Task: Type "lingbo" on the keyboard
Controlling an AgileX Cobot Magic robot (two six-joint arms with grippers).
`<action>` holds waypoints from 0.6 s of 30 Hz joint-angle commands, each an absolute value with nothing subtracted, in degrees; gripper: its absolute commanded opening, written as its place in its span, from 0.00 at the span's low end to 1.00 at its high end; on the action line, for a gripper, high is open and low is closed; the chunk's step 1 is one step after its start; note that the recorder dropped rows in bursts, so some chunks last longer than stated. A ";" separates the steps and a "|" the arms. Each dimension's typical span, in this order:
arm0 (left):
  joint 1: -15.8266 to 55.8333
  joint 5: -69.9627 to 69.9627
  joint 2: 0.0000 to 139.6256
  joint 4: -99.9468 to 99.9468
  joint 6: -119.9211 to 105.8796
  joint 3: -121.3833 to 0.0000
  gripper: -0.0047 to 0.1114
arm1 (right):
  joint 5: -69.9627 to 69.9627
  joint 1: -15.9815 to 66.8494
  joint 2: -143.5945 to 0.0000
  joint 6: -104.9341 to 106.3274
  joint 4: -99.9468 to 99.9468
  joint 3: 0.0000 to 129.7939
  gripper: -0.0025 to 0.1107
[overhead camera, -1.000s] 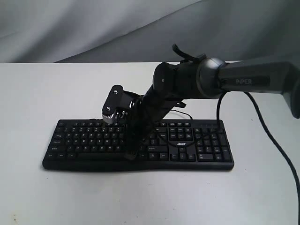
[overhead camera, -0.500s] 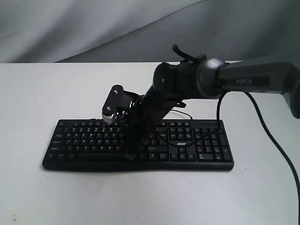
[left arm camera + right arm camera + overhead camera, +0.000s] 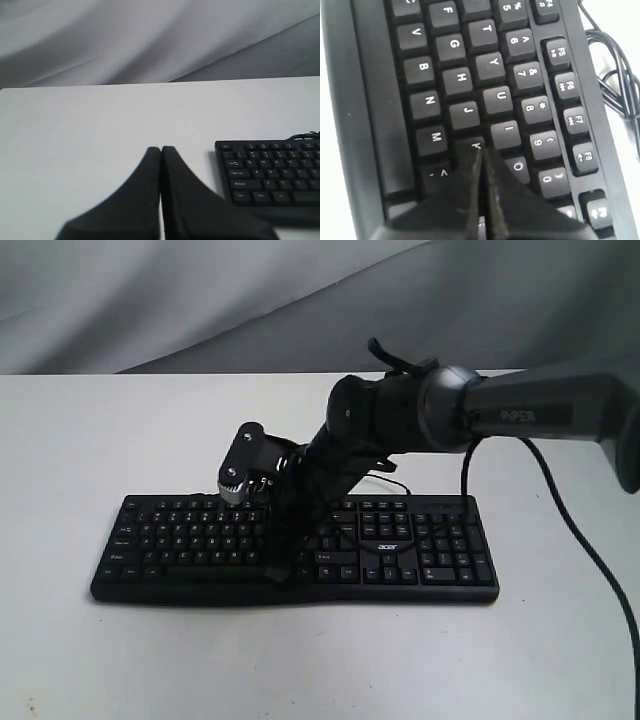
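R jaws closed, tips at K key [image 3: 469,145] of keyboard [image 3: 451,76] — L jaws closed above table [image 3: 75,145].

keyboard [image 3: 180,540] mid-table [image 3: 90,440], right gripper [image 3: 481,151] over its middle, tips at K key [image 3: 475,145], left gripper [image 3: 161,149] above bare table left of keyboard, cable [image 3: 607,55] behind keyboard
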State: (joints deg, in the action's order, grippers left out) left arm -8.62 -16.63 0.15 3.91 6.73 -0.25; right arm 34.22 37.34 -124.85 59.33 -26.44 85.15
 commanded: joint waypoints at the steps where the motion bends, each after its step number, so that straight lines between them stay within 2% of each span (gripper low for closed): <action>1: -8.73 -16.36 0.00 3.45 6.96 0.00 0.04 | 33.91 37.63 -122.32 59.83 -25.98 85.12 0.02; 18: -8.73 -16.36 0.00 3.45 6.96 0.00 0.04 | 34.24 38.81 -126.40 61.40 -27.52 92.01 0.02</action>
